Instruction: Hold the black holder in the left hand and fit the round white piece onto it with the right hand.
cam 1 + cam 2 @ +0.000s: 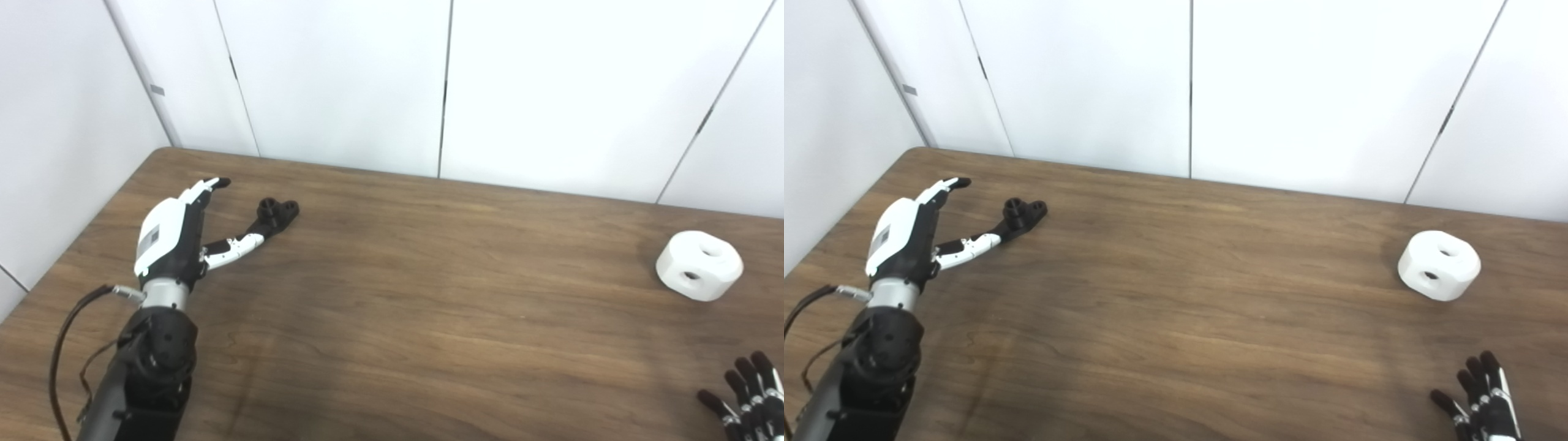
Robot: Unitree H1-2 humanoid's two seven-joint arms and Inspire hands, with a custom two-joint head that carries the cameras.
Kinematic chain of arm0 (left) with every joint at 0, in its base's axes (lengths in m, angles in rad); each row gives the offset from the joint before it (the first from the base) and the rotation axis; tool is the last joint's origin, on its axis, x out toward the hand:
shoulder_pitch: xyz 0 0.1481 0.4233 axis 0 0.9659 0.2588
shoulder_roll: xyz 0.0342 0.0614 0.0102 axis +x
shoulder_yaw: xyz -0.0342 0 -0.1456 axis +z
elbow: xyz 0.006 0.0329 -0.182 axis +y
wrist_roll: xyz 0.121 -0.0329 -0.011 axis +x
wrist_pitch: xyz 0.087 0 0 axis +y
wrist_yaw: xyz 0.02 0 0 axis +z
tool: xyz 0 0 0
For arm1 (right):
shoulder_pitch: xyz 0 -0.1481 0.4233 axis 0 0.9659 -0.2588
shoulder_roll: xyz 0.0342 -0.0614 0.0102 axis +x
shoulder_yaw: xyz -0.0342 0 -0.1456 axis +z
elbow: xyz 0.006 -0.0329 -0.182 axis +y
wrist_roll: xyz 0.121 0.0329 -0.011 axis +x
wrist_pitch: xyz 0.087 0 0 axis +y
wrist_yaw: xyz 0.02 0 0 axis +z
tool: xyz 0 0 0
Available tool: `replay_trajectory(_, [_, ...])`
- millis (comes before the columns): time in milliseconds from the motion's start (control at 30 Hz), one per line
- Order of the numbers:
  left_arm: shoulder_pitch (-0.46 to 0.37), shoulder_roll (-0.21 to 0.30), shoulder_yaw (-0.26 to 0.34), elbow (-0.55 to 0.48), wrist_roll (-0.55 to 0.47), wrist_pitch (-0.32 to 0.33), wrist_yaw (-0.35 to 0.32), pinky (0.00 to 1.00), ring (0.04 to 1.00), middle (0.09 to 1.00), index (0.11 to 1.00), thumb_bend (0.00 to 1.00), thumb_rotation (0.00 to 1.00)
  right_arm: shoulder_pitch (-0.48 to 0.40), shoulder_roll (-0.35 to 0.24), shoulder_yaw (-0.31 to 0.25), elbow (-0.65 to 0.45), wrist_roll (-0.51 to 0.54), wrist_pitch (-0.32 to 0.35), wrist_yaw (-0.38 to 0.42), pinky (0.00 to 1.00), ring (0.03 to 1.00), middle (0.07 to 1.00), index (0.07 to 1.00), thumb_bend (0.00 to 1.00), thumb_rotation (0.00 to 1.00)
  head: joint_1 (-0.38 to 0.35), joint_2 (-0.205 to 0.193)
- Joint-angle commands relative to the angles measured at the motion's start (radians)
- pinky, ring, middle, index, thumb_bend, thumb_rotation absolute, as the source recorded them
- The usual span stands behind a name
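The small black holder lies on the wooden table toward the far left, with short round posts on top. My left hand is open beside it, thumb tip reaching the holder's near end and fingers stretched past its left side. The round white piece, with two holes showing, rests on the table at the far right. My right hand is low at the bottom right corner, open with fingers spread upward, well short of the white piece.
White wall panels stand close behind the table's far edge and along its left side. Bare wood spans between the holder and the white piece. A cable loops off the left forearm.
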Motion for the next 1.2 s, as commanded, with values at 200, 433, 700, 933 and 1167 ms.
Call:
replay_trajectory(200, [-0.089,0.038,-0.057,0.131,0.151,-0.011,0.076,1.00,0.984,0.940,0.822,0.90,0.53,0.014,0.000,0.005,-0.012,-0.014,0.022,0.001,0.87,0.967,0.974,1.000,0.59,1.00,0.001,0.003])
replay_trajectory(433, [-0.145,0.036,-0.094,0.236,0.180,0.009,0.075,1.00,1.000,0.954,0.824,0.92,0.56,0.017,0.002,0.006,-0.017,-0.023,0.020,-0.005,0.85,0.958,0.961,1.000,0.60,1.00,0.003,0.006])
replay_trajectory(700, [-0.191,0.044,-0.132,0.316,0.214,0.031,0.081,1.00,0.994,0.952,0.810,0.94,0.56,0.020,0.008,0.005,-0.019,-0.039,0.021,-0.013,0.84,0.962,0.966,1.000,0.60,1.00,-0.002,0.011])
replay_trajectory(933, [-0.229,0.047,-0.140,0.381,0.213,0.031,0.087,1.00,0.984,0.940,0.797,0.92,0.52,0.020,0.010,0.007,-0.022,-0.039,0.020,-0.011,0.84,0.958,0.964,1.000,0.58,1.00,-0.009,0.014])
replay_trajectory(1167, [-0.254,0.049,-0.151,0.420,0.213,0.030,0.101,1.00,0.977,0.928,0.779,0.90,0.51,0.026,0.015,0.008,-0.031,-0.042,0.024,-0.016,0.83,0.950,0.956,0.996,0.59,1.00,-0.015,0.016])
